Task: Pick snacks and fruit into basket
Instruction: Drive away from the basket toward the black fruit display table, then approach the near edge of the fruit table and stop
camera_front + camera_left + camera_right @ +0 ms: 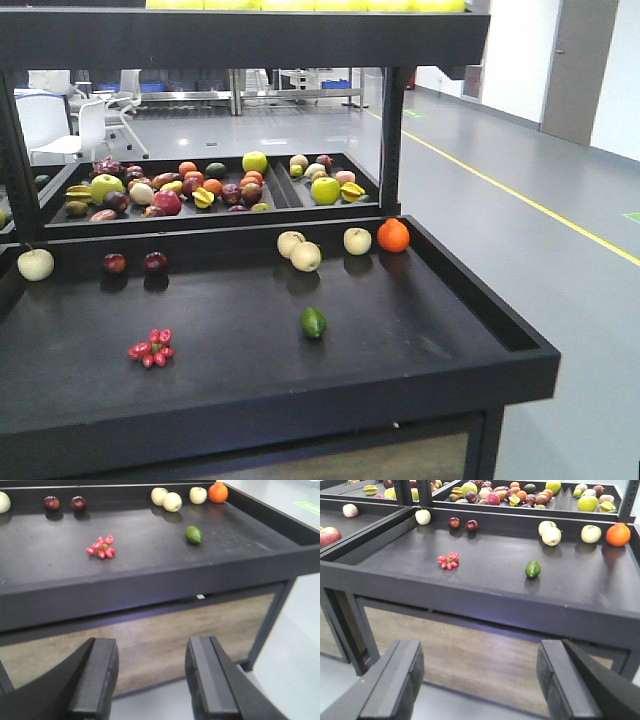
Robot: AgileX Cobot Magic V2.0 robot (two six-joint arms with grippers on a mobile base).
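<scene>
The left gripper (150, 655) and right gripper (480, 655) gape wide, empty; the glossy green oval fruit (314, 322) looks light, firm, roll-prone, best pinched across its middle.

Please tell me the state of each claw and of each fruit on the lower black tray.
Left black claw: open, empty.
Right black claw: open, empty.
Round orange fruit: resting at the back, right side.
Small green oval fruit: lying alone, near the middle.
Cluster of small red fruits: lying front left.
Two dark red plums: side by side, not touching.
</scene>
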